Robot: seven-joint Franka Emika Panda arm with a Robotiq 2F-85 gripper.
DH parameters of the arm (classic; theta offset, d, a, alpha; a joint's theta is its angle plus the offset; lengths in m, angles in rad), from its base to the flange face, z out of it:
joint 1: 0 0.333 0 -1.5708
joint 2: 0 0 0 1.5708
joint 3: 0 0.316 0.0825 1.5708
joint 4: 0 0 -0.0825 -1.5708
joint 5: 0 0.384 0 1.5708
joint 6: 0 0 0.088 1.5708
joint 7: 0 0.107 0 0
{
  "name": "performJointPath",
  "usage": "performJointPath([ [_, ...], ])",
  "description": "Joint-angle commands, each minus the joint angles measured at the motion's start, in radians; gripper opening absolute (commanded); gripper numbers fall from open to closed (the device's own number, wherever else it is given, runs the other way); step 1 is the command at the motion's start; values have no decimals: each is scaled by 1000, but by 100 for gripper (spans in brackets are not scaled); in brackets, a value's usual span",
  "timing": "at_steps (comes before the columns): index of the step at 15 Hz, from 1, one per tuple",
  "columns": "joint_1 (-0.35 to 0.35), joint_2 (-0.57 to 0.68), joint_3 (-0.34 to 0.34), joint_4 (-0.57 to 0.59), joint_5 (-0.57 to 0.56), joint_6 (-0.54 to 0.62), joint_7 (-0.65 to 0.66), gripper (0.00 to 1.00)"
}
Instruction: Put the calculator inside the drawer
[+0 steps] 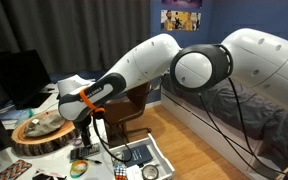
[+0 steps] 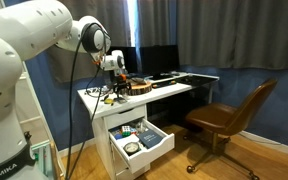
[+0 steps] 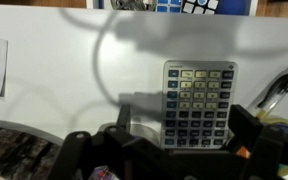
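Wrist view showed my gripper with its jaws spread wide, clamped on nothing, hanging over the calculator, whose near end sat between my fingers. It lay flat on the white tabletop (keys up), set back from the edge past which the puzzle cube peeked. In an exterior view the drawer stood pulled out below the tabletop's front edge, the calculator not in it

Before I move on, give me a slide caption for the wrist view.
Open gripper poised over the grey calculator lying flat on the white desk, puzzle cube beyond.
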Motion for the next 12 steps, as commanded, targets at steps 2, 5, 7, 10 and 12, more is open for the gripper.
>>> performJointPath([
  [2, 7, 8, 4, -6, -4, -16, -19, 100],
  [5, 11, 19, 8, -2, -4, -27, -30, 100],
  [7, 14, 24, 8, 0, -4, -32, -37, 100],
  [10, 19, 34, 9, 9, -3, -44, -49, 100],
  [12, 22, 40, 10, 13, -1, -49, -55, 100],
])
